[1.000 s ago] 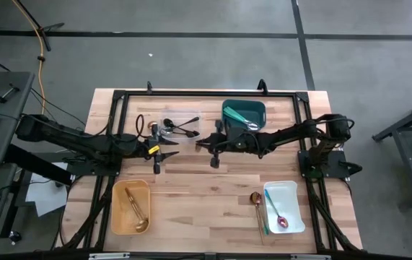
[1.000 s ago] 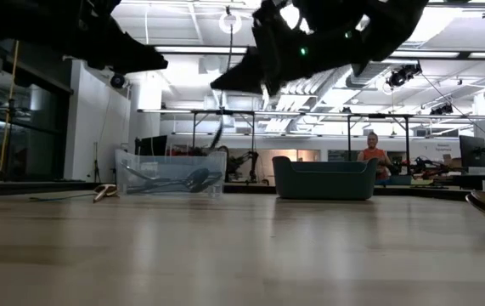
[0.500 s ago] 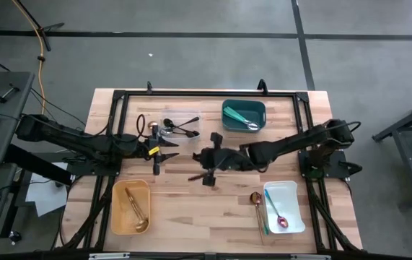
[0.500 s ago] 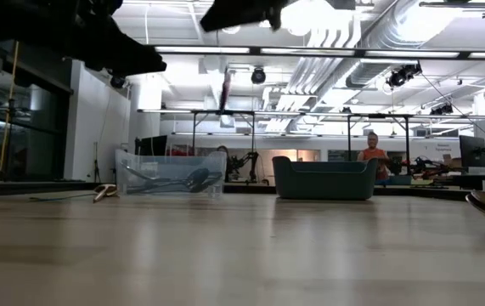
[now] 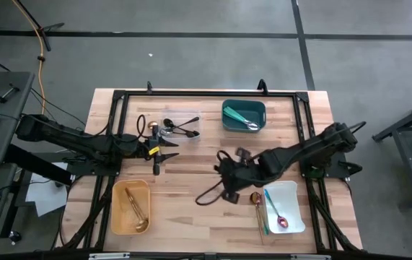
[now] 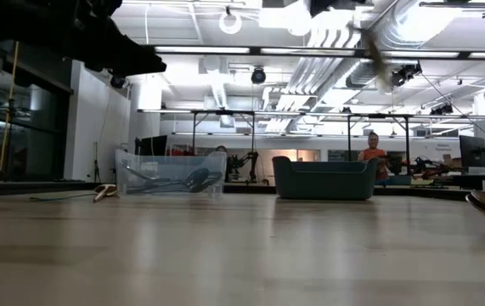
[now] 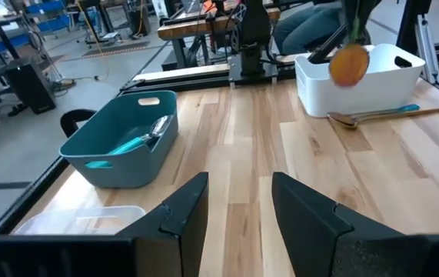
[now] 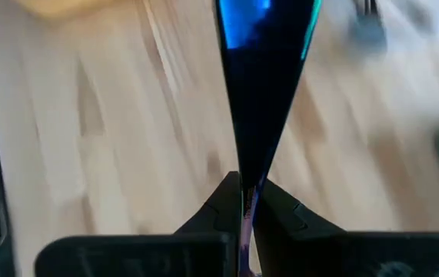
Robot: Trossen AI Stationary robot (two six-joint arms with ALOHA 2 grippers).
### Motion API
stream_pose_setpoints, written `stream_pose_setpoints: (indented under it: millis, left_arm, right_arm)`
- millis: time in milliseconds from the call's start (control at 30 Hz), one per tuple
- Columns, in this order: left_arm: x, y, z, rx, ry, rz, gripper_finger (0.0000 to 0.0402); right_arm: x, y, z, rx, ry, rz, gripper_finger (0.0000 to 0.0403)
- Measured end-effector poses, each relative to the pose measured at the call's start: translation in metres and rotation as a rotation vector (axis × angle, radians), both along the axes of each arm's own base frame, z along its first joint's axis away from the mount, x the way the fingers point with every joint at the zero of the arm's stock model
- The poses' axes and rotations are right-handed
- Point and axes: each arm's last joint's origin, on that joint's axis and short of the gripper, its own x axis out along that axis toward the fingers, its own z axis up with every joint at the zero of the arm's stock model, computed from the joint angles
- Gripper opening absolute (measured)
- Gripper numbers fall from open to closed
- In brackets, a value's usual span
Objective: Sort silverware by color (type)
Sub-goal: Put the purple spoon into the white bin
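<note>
The wooden worktop (image 5: pixel 191 184) carries a yellow bin (image 5: pixel 130 207), a teal bin (image 5: pixel 243 115) and a white bin (image 5: pixel 283 206). The right gripper (image 5: pixel 229 193), near the white bin, pinches an iridescent utensil (image 8: pixel 264 69). The left gripper (image 5: pixel 156 151) hovers with fingers (image 7: pixel 184 211) apart, empty.

Right tool (image 8: pixel 244 201) pinched closed, left tool (image 7: pixel 238 201) parted

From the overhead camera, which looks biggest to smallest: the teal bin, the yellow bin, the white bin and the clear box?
1. Yellow bin and white bin: they look about alike, so I won't rank them.
2. Teal bin, slightly smaller.
3. Clear box seems near the teal bin's size, but its see-through edges are hard to trace.
</note>
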Motion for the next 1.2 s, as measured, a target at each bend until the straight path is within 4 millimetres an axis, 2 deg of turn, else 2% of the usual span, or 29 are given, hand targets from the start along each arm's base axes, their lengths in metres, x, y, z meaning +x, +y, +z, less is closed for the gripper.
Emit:
stream_pose_setpoints:
  millis: [200, 367, 467, 600, 733, 900, 1033, 1200]
  left_arm:
    - [0.0, 0.0, 0.0, 0.004, 0.003, -0.001, 0.0138]
    - [0.0, 0.0, 0.0, -0.036, -0.002, 0.008, 0.0138]
    - [0.0, 0.0, 0.0, -0.045, -0.003, 0.01, 0.0138]
    - [0.0, 0.0, 0.0, -0.045, -0.003, 0.01, 0.0138]
    - [0.0, 0.0, 0.0, -0.045, -0.003, 0.01, 0.0138]
    - [0.0, 0.0, 0.0, -0.045, -0.004, 0.01, 0.0138]
    - [0.0, 0.0, 0.0, -0.044, -0.003, 0.01, 0.0138]
    - [0.0, 0.0, 0.0, -0.044, -0.003, 0.01, 0.0138]
  right_arm:
    - [-0.036, 0.014, -0.012, 0.144, 0.293, -0.227, 0.0007]
    - [-0.063, 0.028, -0.025, 0.199, 0.508, -0.401, 0.0007]
    - [-0.073, 0.036, -0.037, 0.205, 0.574, -0.47, 0.0007]
    - [-0.086, 0.043, -0.064, 0.228, 0.693, -0.53, 0.0007]
    - [-0.095, 0.046, -0.09, 0.28, 0.797, -0.539, 0.0007]
    - [-0.096, 0.046, -0.113, 0.335, 0.799, -0.512, 0.0007]
    - [-0.1, 0.045, -0.126, 0.362, 0.844, -0.506, 0.0007]
    - [-0.103, 0.043, -0.13, 0.354, 0.859, -0.512, 0.0007]
